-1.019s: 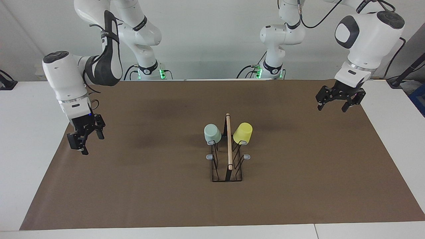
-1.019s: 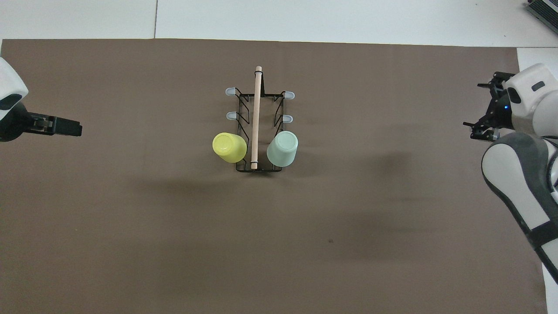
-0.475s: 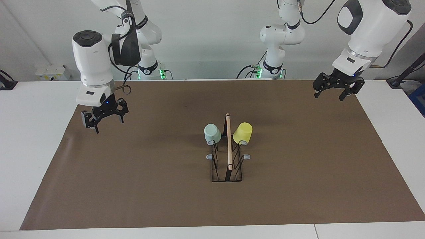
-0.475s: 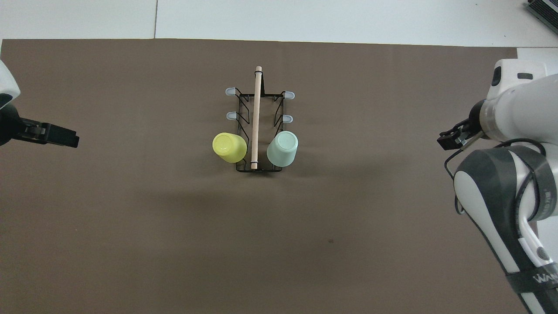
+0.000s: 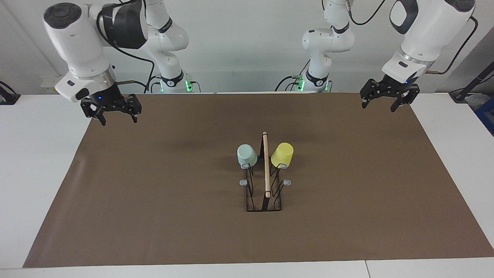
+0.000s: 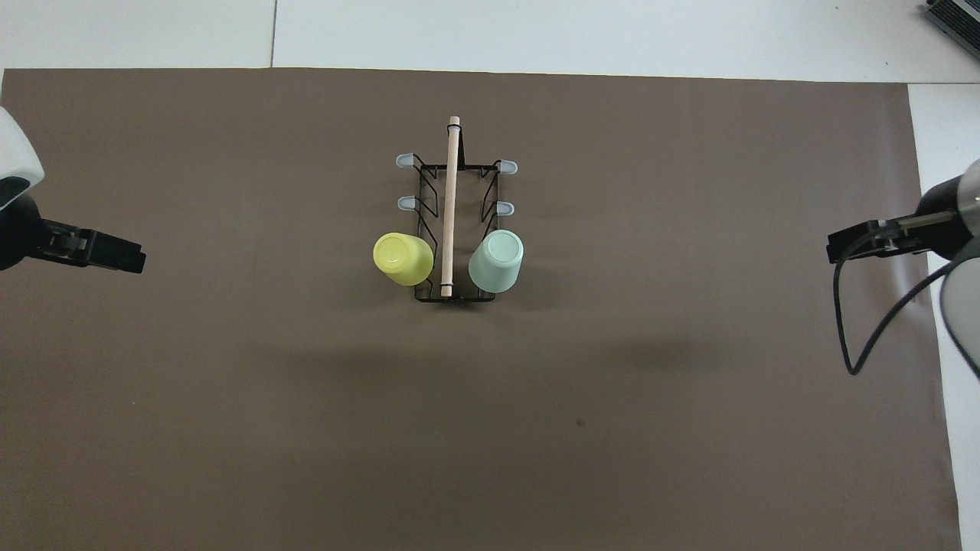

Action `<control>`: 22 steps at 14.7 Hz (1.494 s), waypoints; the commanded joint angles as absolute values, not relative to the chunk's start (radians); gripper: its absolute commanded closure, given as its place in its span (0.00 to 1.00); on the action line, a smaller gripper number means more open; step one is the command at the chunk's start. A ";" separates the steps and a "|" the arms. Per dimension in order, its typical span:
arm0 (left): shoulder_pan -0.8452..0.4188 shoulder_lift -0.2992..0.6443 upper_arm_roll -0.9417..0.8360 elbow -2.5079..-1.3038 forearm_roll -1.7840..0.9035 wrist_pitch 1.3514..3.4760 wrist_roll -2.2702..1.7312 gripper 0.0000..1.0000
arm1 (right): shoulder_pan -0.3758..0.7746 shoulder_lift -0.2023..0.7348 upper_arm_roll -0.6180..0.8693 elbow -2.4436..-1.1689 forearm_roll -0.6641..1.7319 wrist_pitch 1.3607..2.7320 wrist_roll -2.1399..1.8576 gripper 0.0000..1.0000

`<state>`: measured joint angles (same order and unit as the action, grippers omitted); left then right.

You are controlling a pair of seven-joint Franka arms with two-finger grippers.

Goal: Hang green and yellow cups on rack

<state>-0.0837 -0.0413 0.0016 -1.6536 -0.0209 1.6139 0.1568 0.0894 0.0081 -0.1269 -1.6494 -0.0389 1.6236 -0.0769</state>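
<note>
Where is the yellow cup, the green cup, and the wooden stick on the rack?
yellow cup [image 5: 282, 153], facing view, on its side wall.
green cup [image 5: 247, 155], facing view, on its side wall.
wooden stick [image 6: 449, 207], overhead view, at its middle.

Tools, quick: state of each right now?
Left tool: open, empty, raised over the mat's corner at its own end.
Right tool: open, empty, raised over the mat's corner at its own end.

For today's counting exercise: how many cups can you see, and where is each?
2. The green cup hangs upturned on a rack prong on the side toward the right arm; the yellow cup hangs likewise on the side toward the left arm. None seems hidden.
</note>
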 commanded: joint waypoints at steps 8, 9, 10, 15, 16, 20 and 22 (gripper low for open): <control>-0.055 -0.034 -0.051 -1.593 0.034 1.526 0.144 0.00 | 0.023 -0.034 -0.126 -1.638 -0.008 1.485 -0.012 0.00; -0.054 -0.031 -0.051 -1.579 0.023 1.511 0.143 0.00 | 0.011 -0.034 -0.117 -1.635 -0.008 1.486 -0.009 0.00; -0.052 -0.029 -0.051 -1.575 0.017 1.503 0.141 0.00 | 0.002 -0.034 -0.103 -1.634 -0.008 1.486 -0.002 0.00; -0.051 -0.025 -0.041 -1.578 -0.029 1.505 0.123 0.00 | 0.014 -0.034 -0.089 -1.628 -0.023 1.491 0.006 0.00; -0.051 -0.025 -0.041 -1.580 -0.029 1.505 0.108 0.00 | 0.015 -0.032 -0.084 -1.626 -0.025 1.494 0.006 0.00; -0.051 -0.026 -0.040 -1.586 -0.021 1.505 0.101 0.00 | 0.055 -0.035 -0.072 -1.626 -0.026 1.494 0.050 0.00; -0.043 -0.029 -0.040 -1.592 -0.021 1.509 0.103 0.00 | 0.090 -0.038 -0.072 -1.634 -0.040 1.505 0.103 0.00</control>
